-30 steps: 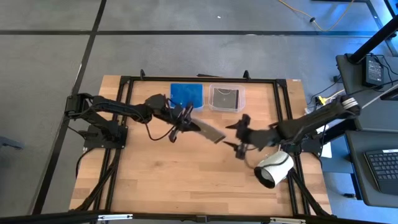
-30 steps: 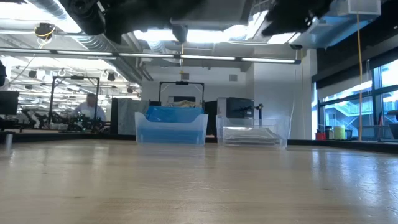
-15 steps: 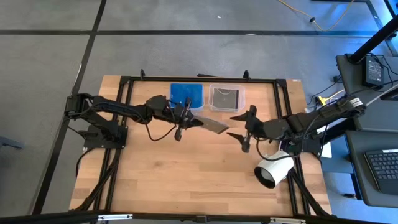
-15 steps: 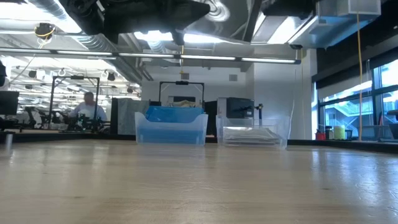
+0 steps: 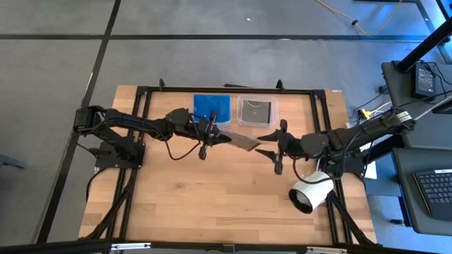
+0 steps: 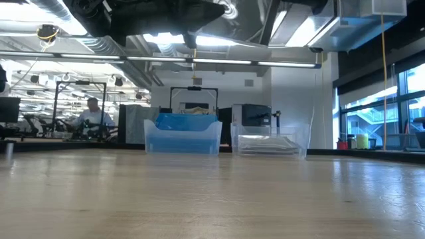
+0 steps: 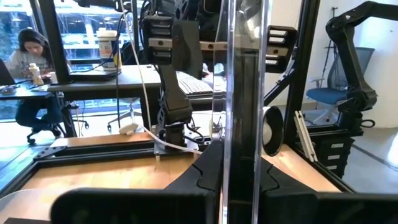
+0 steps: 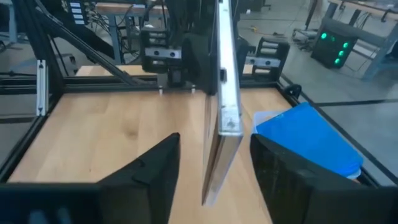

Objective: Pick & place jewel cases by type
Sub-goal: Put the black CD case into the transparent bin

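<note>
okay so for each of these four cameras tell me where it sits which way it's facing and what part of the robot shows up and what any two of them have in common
High view: above the table, looking straight down; both arms show, the left gripper holding a dark jewel case, the right gripper at its far end.
Low view: at tabletop height, looking level across to the blue-filled tub and clear tub; dark arm parts overhead.
Left wrist view: on the left arm, facing the right arm; case edge-on.
Right wrist view: on the right arm, facing the left; fingers flank the case.
Shared: both wrist views see the case.

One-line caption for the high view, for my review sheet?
Mid-air handover above the table: left gripper holds a dark jewel case as the right gripper straddles its far edge.
</note>
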Controlling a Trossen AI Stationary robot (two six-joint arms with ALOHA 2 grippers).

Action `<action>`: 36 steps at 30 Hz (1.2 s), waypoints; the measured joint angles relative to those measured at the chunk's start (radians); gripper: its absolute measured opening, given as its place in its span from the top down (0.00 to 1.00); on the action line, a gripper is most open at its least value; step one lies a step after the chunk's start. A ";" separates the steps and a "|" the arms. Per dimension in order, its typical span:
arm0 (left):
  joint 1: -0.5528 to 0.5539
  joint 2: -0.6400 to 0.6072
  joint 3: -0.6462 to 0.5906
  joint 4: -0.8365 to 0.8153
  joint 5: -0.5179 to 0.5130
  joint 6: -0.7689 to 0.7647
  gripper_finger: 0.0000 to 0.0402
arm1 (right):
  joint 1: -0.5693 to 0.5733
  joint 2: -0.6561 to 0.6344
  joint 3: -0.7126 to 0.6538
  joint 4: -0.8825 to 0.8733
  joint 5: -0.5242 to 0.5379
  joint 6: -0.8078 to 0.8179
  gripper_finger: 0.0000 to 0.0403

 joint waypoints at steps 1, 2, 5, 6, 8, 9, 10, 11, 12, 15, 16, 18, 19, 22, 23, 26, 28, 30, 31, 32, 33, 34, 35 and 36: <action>0.000 0.000 0.000 0.000 0.000 0.000 0.95 | 0.000 0.000 0.000 0.006 -0.004 -0.007 0.53; 0.000 0.000 0.000 0.000 0.000 0.000 0.95 | 0.000 0.000 0.000 0.010 -0.005 -0.010 0.55; 0.000 0.000 0.000 0.000 0.000 0.000 0.95 | 0.000 0.000 0.000 0.008 -0.012 -0.016 0.62; 0.000 0.000 0.000 0.000 0.000 0.000 0.95 | 0.000 0.000 0.000 0.008 -0.012 -0.016 0.64; 0.000 0.000 0.000 0.000 0.000 0.000 0.94 | 0.000 0.000 0.000 0.007 -0.012 -0.017 0.69; 0.000 0.000 0.000 0.000 0.000 0.000 0.94 | 0.000 0.000 0.000 0.007 -0.012 -0.020 0.72; 0.000 0.000 0.000 0.000 0.001 0.000 0.94 | 0.000 0.000 0.000 0.007 -0.012 -0.022 0.74; 0.000 0.000 0.000 0.000 0.001 0.000 0.94 | 0.000 0.000 0.000 0.007 -0.012 -0.022 0.77; 0.000 0.000 0.000 0.000 0.001 0.000 0.94 | 0.000 0.000 0.000 0.007 -0.011 -0.022 0.79; 0.000 0.000 0.000 0.000 0.002 0.000 0.94 | 0.000 0.000 0.000 0.007 -0.011 -0.021 0.86; 0.000 0.000 0.000 0.000 0.002 0.001 0.94 | 0.000 0.000 0.000 0.007 -0.012 -0.021 0.89; 0.000 0.000 0.000 0.000 0.002 0.001 0.94 | 0.000 0.000 0.000 0.007 -0.012 -0.022 0.89; 0.000 0.000 0.000 0.000 0.002 0.001 0.94 | 0.000 0.000 0.000 0.007 -0.012 -0.022 0.89; 0.000 0.000 0.000 0.000 -0.001 0.001 0.93 | 0.000 0.000 0.000 0.007 -0.003 -0.021 0.89; 0.000 0.000 0.000 0.000 -0.004 0.001 0.92 | 0.000 0.000 0.000 0.006 0.001 -0.021 0.89; 0.000 0.000 0.000 0.000 -0.010 0.000 0.92 | 0.000 0.000 0.000 0.003 0.002 -0.022 0.89; 0.000 0.000 0.000 0.000 -0.010 0.000 0.92 | 0.000 0.000 0.000 0.002 0.003 -0.023 0.89; 0.000 0.000 0.000 0.000 -0.010 -0.010 0.91 | 0.000 0.000 0.000 0.002 0.003 -0.024 0.89; 0.000 0.000 0.000 0.000 -0.009 -0.019 0.91 | 0.000 0.000 0.000 0.001 0.004 -0.025 0.89; 0.000 0.000 0.000 0.000 -0.006 -0.024 0.90 | 0.000 0.000 0.000 0.001 0.003 -0.029 0.89; 0.000 0.000 0.000 0.000 -0.005 -0.025 0.88 | 0.000 0.000 0.000 0.001 0.005 -0.039 0.89; 0.000 0.000 0.000 -0.001 -0.005 -0.027 0.87 | 0.000 0.000 0.000 0.000 0.016 -0.043 0.89; 0.000 0.000 0.000 -0.002 -0.005 -0.026 0.84 | 0.001 0.000 0.000 -0.002 0.029 -0.046 0.89; 0.000 0.000 0.000 -0.005 -0.005 -0.026 0.82 | 0.001 0.000 0.000 -0.007 0.046 -0.046 0.89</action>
